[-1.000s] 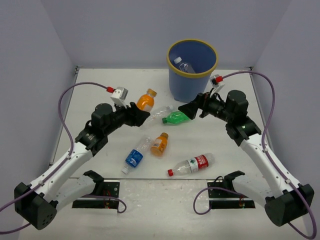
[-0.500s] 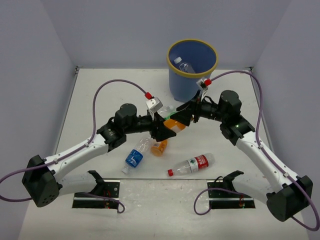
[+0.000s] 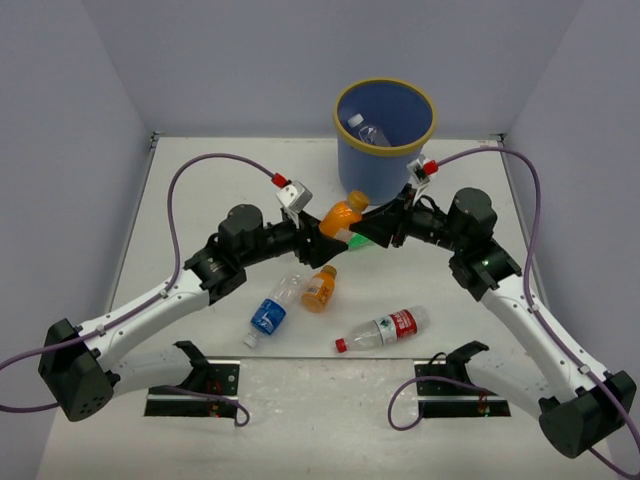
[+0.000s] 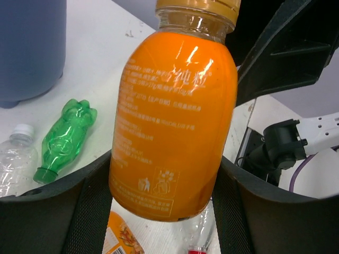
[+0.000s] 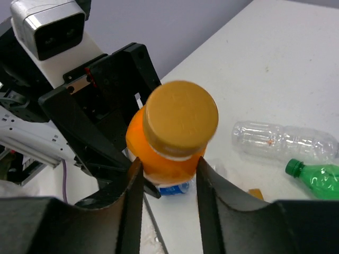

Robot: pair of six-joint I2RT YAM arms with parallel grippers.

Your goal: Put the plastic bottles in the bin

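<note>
An orange bottle (image 3: 341, 216) hangs above the table between both arms, just in front of the blue, yellow-rimmed bin (image 3: 340, 118). My left gripper (image 3: 320, 232) is shut on its body (image 4: 172, 127), the fingers (image 4: 90, 211) pressing both sides. My right gripper (image 3: 366, 228) is closing on the same bottle just under the yellow cap (image 5: 180, 119). Below lie a green bottle (image 4: 66, 135) and a clear bottle (image 4: 16, 159). A second orange bottle (image 3: 320, 288), a blue-labelled one (image 3: 268, 316) and a red-labelled one (image 3: 385, 328) lie nearer me. A clear bottle (image 3: 368, 131) lies inside the bin.
Grey walls close in the table on the left, back and right. Purple cables loop over both arms. Two black mounting brackets (image 3: 205, 375) sit at the near edge by the arm bases.
My left arm lifted the orange bottle off the table and carried it right toward the bin. My right gripper swung in and went from open to partly closed at the bottle's top.
</note>
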